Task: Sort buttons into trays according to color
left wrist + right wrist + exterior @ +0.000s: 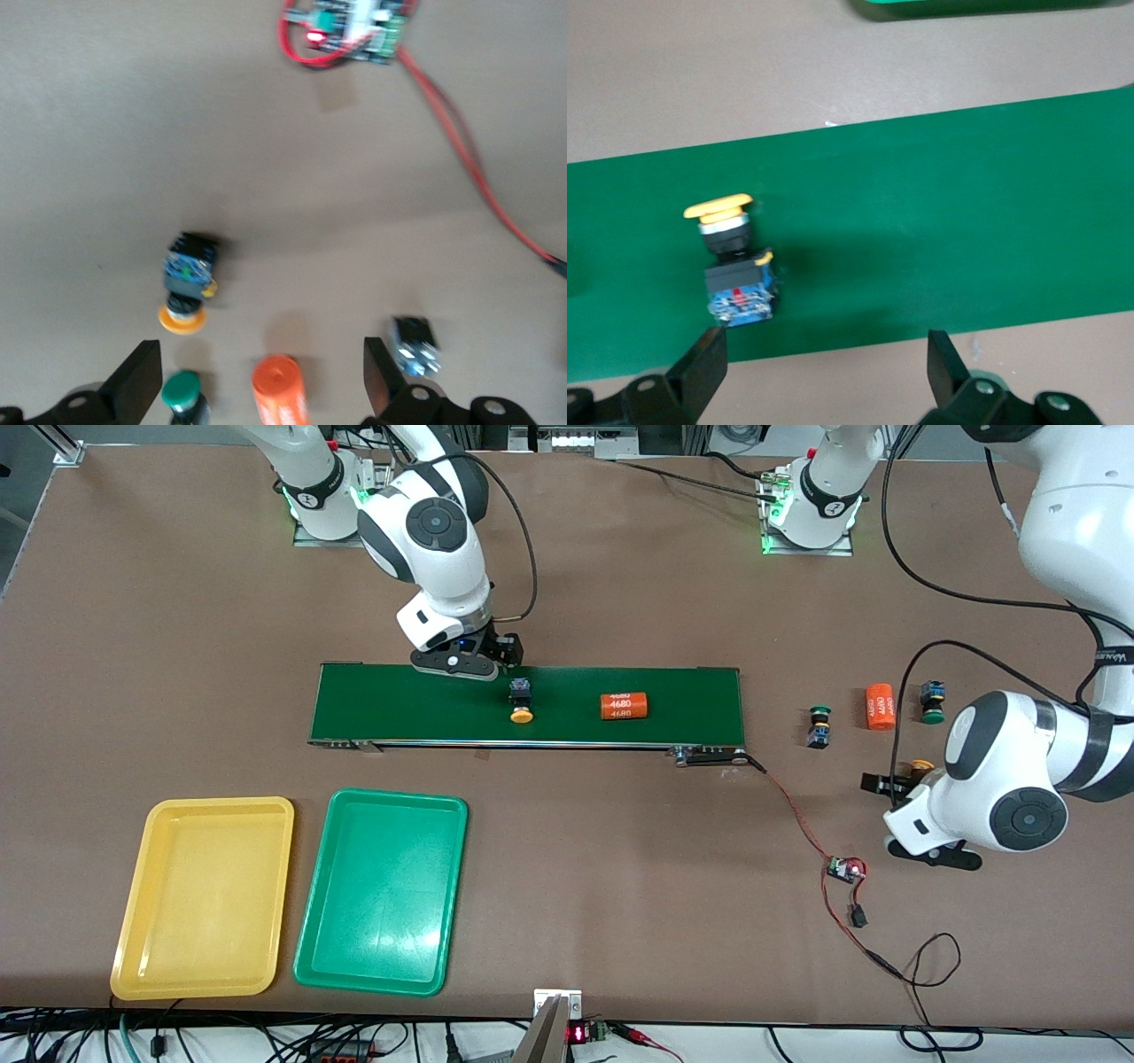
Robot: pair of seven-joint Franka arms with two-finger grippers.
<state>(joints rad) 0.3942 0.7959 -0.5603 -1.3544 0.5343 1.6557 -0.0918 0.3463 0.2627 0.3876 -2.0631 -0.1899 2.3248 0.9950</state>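
Front view is showing both trays, yellow [204, 899] and green [383, 892], lying with nothing in them, so all the sorting is waiting to be done. The right claw [468, 662] is hanging wide open over the belt [691, 704], a yellow button [521, 700] lying on its side just under it. An orange cylinder [625, 706] is sitting along the belt. The left claw [895, 784] is hovering wide open by a second yellow button [921, 765]; two green buttons [819, 726] [931, 701] are lying near it.
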